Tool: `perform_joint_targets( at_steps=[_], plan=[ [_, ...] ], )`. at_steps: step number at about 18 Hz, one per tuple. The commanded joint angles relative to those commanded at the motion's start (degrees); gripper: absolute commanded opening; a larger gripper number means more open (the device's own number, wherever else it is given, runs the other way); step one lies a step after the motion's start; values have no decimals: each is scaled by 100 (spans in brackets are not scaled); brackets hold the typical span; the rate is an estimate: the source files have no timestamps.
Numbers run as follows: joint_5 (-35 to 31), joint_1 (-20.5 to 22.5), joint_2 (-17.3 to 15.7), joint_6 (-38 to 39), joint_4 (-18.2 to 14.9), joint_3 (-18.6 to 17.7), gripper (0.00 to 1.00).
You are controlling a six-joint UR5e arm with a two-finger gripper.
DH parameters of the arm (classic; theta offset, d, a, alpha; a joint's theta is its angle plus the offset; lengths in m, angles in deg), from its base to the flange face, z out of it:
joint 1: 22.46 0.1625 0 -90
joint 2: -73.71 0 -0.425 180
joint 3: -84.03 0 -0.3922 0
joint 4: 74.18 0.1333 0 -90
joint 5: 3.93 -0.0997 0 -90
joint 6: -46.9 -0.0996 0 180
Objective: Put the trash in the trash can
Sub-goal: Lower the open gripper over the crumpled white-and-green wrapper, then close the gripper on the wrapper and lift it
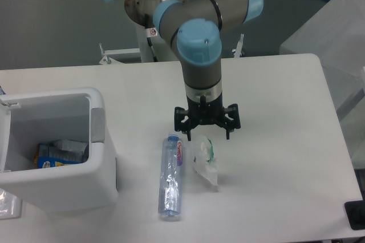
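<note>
Quick count of the table: one clear plastic bottle (171, 176) with a pink label, lying near the front, and one crumpled wrapper (204, 160) just right of it. One white trash can (60, 194) on the left, with some packaging already inside, can't tell how many pieces. One arm, one gripper (206, 136) above the wrapper.

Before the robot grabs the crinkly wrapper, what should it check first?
1. Gripper open: ok, fingers spread wide.
2. Gripper empty: ok.
3. Gripper lined up above the wrapper: ok, roughly over its upper end.
4. Bottle out of the way: cannot tell; it lies close beside the wrapper, near one finger's path.
5. Trash can has room: ok, open on top, only some packaging at the bottom.
</note>
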Motion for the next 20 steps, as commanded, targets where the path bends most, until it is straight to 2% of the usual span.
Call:
perform_joint_targets(
  at_steps=[8,11,14,20],
  plan=[
    [0,-88,255,-18,9,-18,100],
    [-9,-97,387,-17,9,-26,94],
    [-35,-141,422,0,9,-26,76],
    [-35,-141,422,79,0,-26,20]
  ],
)
